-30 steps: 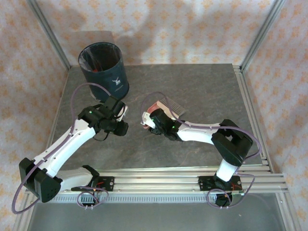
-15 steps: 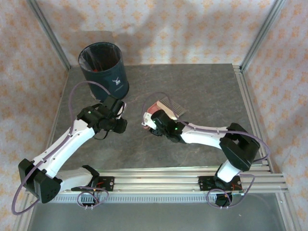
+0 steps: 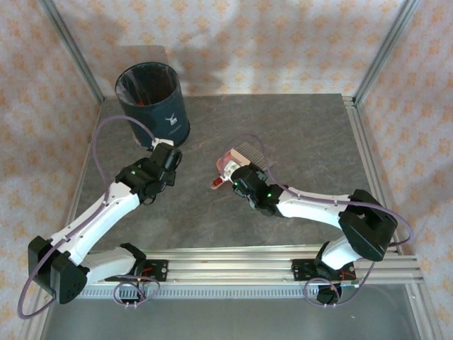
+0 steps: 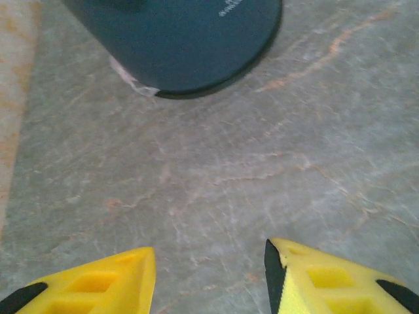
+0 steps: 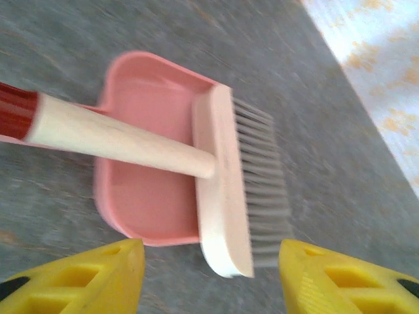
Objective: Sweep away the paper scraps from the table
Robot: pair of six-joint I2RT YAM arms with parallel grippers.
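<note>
The dark grey marbled stone-pattern table (image 3: 304, 134) fills the middle of the top view, wider than deep, with its long axis left to right; its near edge runs left to right across the lower frame and its sides narrow toward the top. Silver aluminium rails (image 3: 248, 265) edge it along the bottom, and more rails run up the right and left sides. The slab looks flat and matt, with pale veins. Open bare surface lies across the upper right and the lower centre. A dark round bin (image 3: 159, 117) stands on the upper left corner; a few red flecks (image 3: 144, 101) show inside it, too small to tell what they are.

A pink plastic dustpan (image 5: 150, 196) lies just above frame centre. A pale wooden brush with grey bristles (image 5: 222, 190) rests across it, its handle reaching left to a red end.

The right gripper (image 5: 206, 252) hovers just beside the dustpan, yellow fingers partly open, gripping nothing. The left gripper (image 4: 209, 252) is left of centre, pointing at the bin's base, its fingers apart over bare table with nothing between them.
</note>
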